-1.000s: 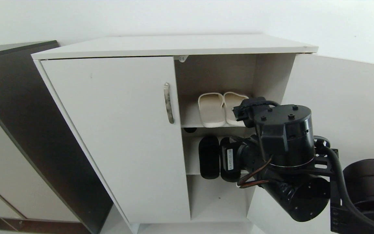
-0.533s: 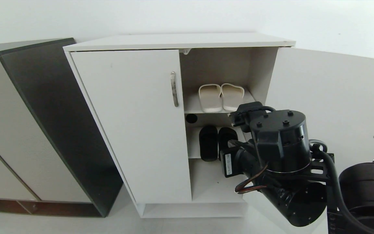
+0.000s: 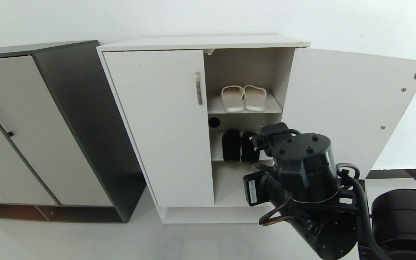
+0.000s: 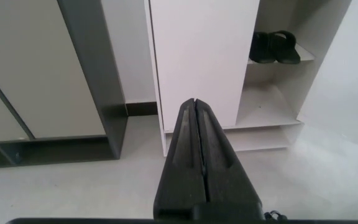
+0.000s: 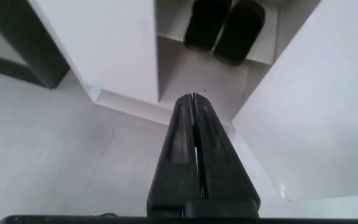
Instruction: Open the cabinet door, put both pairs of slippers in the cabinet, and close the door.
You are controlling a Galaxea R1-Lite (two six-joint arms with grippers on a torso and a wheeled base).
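The cabinet door point(image 3: 338, 104) was the one job left for the hands, and neither hand held anything. The right hand point(image 5: 195, 99) had its fingers pressed flat together, empty, and pointed down at the floor point(image 5: 73, 155) just before the cabinet's base. The left hand point(image 4: 194, 102) was likewise closed on nothing, aimed toward the foot of the shut left door point(image 3: 164, 126).

Beyond the right hand, the black slippers point(image 3: 240, 146) lay side by side on the middle shelf. The beige slippers point(image 3: 244, 98) sat as a pair on the shelf above, so both pairs were inside the cabinet point(image 3: 200, 42). The door on the robot's right hung swung far out, well apart from the frame.

Over the last second the whole head view had pulled back. The cabinet had shrunk in it and the dark cabinet point(image 3: 78, 108) alongside had come further into sight, which read as the camera retreating, not the furniture moving. The slippers had kept their places. Judged from this, the stowing looked finished and closing the door was the step remaining.
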